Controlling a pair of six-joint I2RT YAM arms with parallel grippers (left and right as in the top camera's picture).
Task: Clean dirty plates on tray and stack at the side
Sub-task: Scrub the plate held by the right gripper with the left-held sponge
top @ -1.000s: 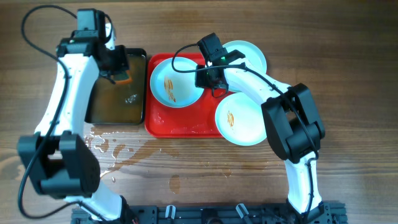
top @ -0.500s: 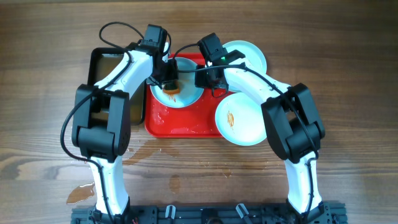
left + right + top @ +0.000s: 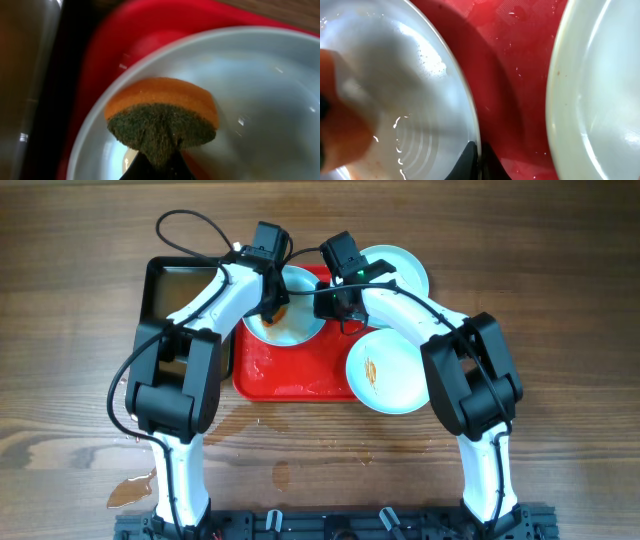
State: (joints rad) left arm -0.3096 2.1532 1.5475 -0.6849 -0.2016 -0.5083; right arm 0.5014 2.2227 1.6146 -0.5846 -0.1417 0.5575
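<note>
Three pale plates sit on the red tray (image 3: 290, 375). The left plate (image 3: 300, 325) shows in the left wrist view (image 3: 260, 100) and the right wrist view (image 3: 410, 75). My left gripper (image 3: 275, 308) is shut on an orange and green sponge (image 3: 162, 112) pressed into that plate; the sponge shows blurred at the left of the right wrist view (image 3: 340, 130). My right gripper (image 3: 325, 305) is shut on that plate's right rim (image 3: 476, 145). A second plate (image 3: 405, 265) lies at the back right, seen in the right wrist view (image 3: 600, 90). A third plate (image 3: 390, 370) at the front right has a brown smear.
A black pan of brownish water (image 3: 185, 300) stands left of the tray, also in the left wrist view (image 3: 25, 75). Water puddles (image 3: 140, 485) lie on the wooden table at the front left. The tray floor is wet.
My left gripper has carried the sponge from the black pan to the left plate and now rubs it further toward the plate's centre. My right gripper has kept its hold on the rim.
</note>
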